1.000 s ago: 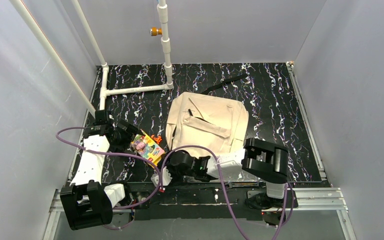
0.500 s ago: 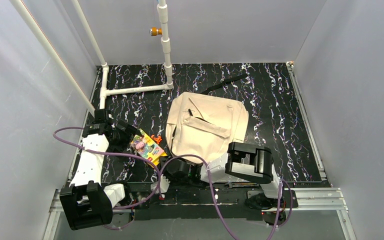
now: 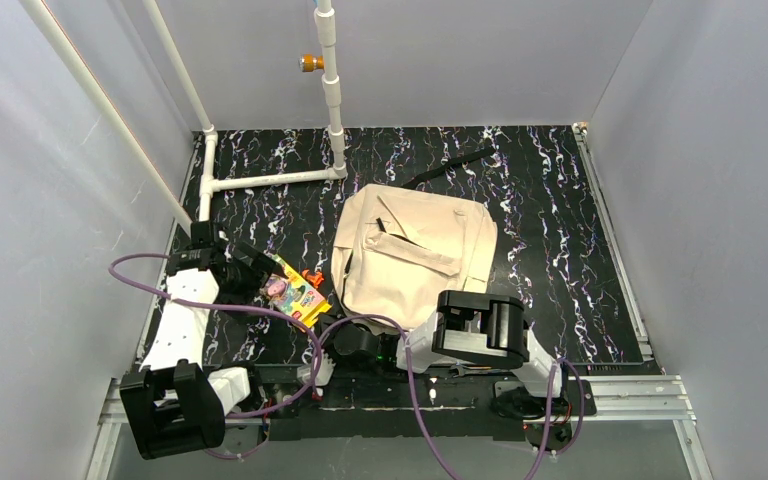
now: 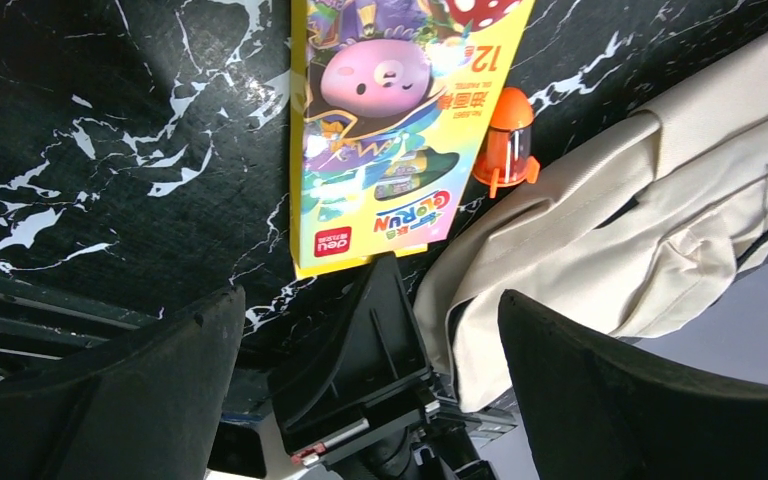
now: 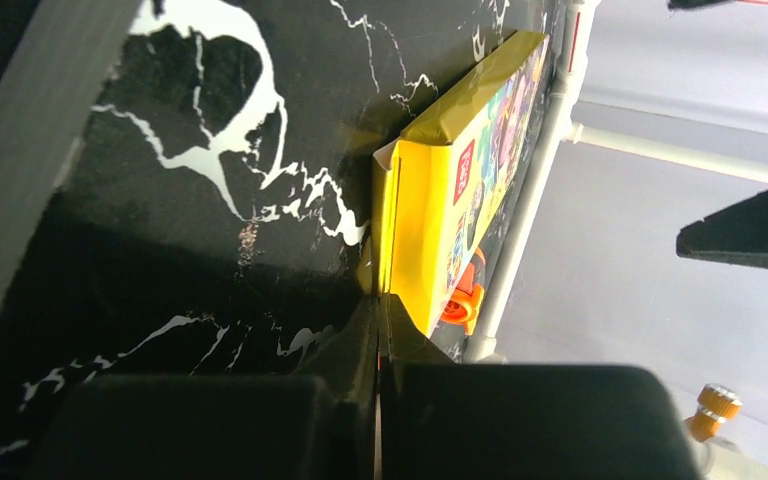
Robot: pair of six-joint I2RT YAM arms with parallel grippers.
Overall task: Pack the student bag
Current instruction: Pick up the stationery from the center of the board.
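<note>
The beige student bag (image 3: 415,250) lies flat mid-table, its edge also in the left wrist view (image 4: 640,210). A yellow cartoon-printed box (image 3: 295,292) lies left of it, with a small orange object (image 3: 310,277) between them. My left gripper (image 3: 250,272) hangs open over the box (image 4: 390,130), its fingers wide apart (image 4: 368,298) and nothing between them. My right gripper (image 3: 325,335) is shut. Its closed tips (image 5: 378,310) press against the near end of the box (image 5: 460,200). I cannot tell whether they pinch the end flap.
A white pipe frame (image 3: 270,180) stands at the back left, with an orange knob (image 3: 310,63) higher up. The bag's black strap (image 3: 450,165) trails toward the back. Grey walls close in on both sides, and a metal rail (image 3: 620,385) runs along the near edge.
The right gripper has turned, hardly shifting from its place, and its jaws have closed at the box's near end. The left gripper has opened slightly wider.
</note>
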